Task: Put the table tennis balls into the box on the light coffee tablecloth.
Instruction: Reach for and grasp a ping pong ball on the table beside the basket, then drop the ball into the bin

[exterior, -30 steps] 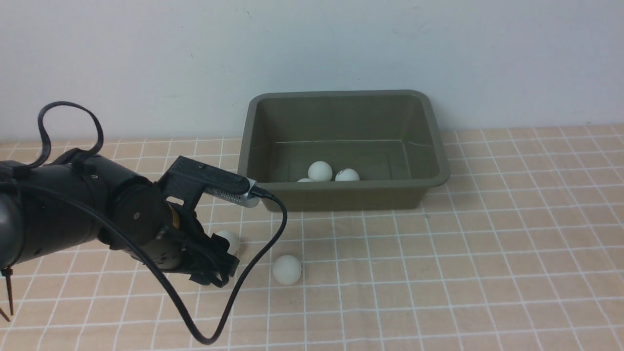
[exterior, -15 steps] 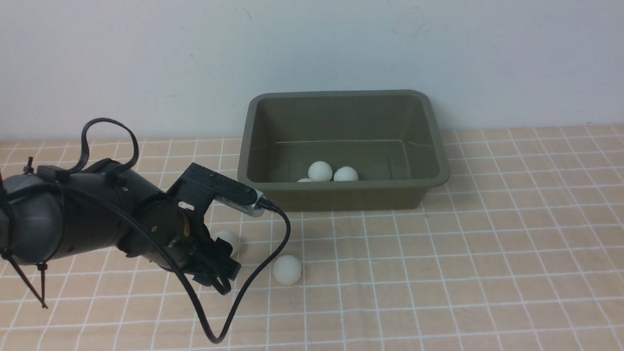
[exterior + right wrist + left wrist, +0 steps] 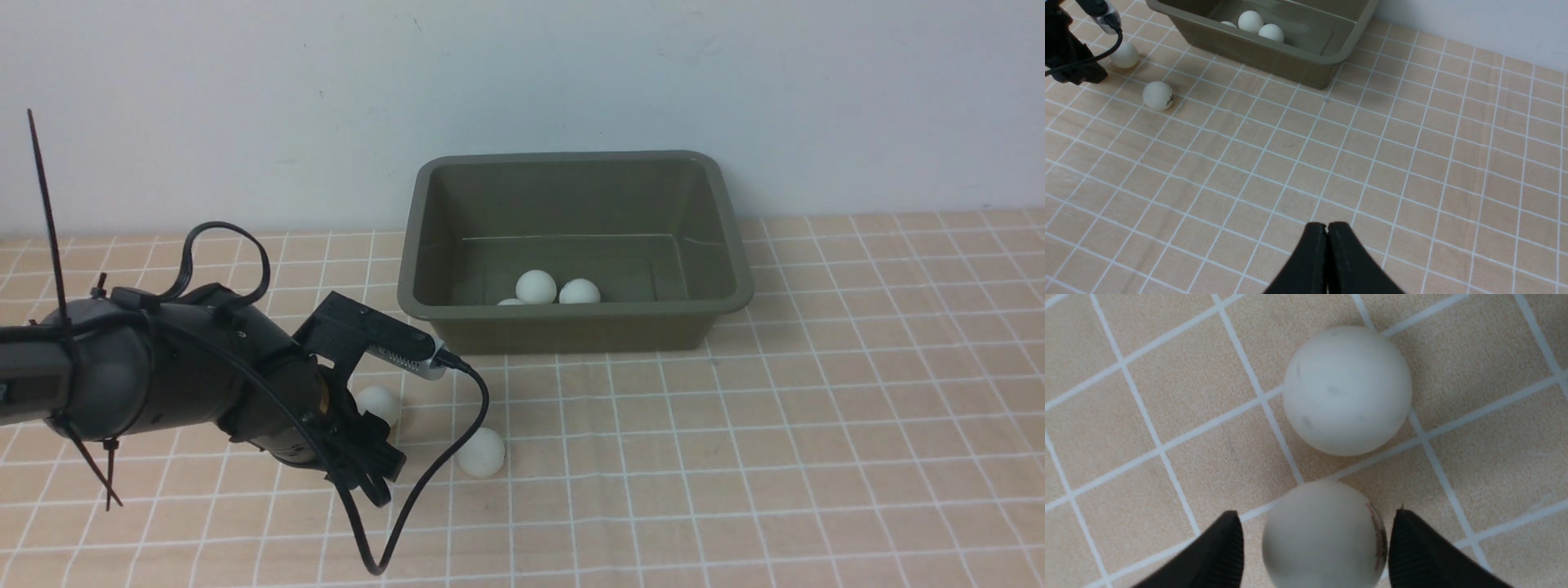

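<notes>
Wall (image 3: 522, 82): pale and plain, fills the upper part of the front view.
Light coffee tablecloth (image 3: 816, 425): peach-tan with a white grid, covers the whole lower part of the front view.
Box (image 3: 571, 335): olive-green and open-topped, upper centre of the front view, standing on the cloth close to the wall.
Left arm (image 3: 163, 384): black, enters low from the left edge of the front view, with a black cable (image 3: 424, 490) looping beneath it.
Left gripper (image 3: 1316, 512): lower left of the front view, pointing down at the cloth. Its jaws stand wide, one on each side of a ball, with a narrow gap on both sides.
Right gripper (image 3: 1327, 226): bottom centre of the right wrist view, above bare cloth. Its jaws are pressed together on nothing.
Straddled ball (image 3: 1323, 535): white with dark print on one side, resting on the cloth.
Loose ball (image 3: 481, 452): on the cloth just right of the left gripper, below the box's left end in the frame.
Balls in the box (image 3: 535, 287): three on the floor by the near wall, left of centre, one mostly hidden by the rim.
</notes>
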### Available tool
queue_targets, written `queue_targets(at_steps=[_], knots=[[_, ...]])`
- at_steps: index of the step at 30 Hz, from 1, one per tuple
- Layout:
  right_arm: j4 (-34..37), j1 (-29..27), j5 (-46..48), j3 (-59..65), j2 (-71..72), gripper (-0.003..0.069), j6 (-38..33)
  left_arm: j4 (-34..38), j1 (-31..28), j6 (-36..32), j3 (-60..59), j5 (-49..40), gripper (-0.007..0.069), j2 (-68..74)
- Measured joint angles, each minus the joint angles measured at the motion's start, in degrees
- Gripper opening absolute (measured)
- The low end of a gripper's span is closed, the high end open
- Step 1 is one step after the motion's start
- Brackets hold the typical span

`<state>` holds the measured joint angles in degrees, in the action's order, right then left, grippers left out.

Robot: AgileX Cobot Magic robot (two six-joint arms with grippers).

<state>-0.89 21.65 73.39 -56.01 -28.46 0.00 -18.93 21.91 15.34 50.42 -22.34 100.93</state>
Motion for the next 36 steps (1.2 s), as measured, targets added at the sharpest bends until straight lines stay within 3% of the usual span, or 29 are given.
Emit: queue_targets(at_steps=[3,7,15,18,29,36], knots=[[0.0,0.0,0.0,0.0,0.0,-0.0017,0.0,-0.13,0.0,0.0,0.07,0.26,0.0311,0.25],[0.0,0.0,0.0,0.0,0.0,-0.0017,0.0,-0.13,0.0,0.05,0.19,-1.49,0.0311,-0.07],[-0.05,0.0,0.0,0.0,0.0,-0.0017,0.0,0.55,0.0,-2.01,6.03,-19.87,0.0311,-5.79],[-0.05,0.0,0.0,0.0,0.0,-0.0017,0.0,1.6,0.0,-3.48,9.24,-22.66,0.0311,-7.88],[-0.24,0.0,0.01,0.0,0.0,-0.0017,0.0,16.13,2.39,-18.48,25.79,-10.53,0.0311,-3.84],[0.06,0.0,0.01,0.0,0.0,-0.0017,0.0,17.39,2.8,-20.0,33.64,-6.17,0.0311,7.32]])
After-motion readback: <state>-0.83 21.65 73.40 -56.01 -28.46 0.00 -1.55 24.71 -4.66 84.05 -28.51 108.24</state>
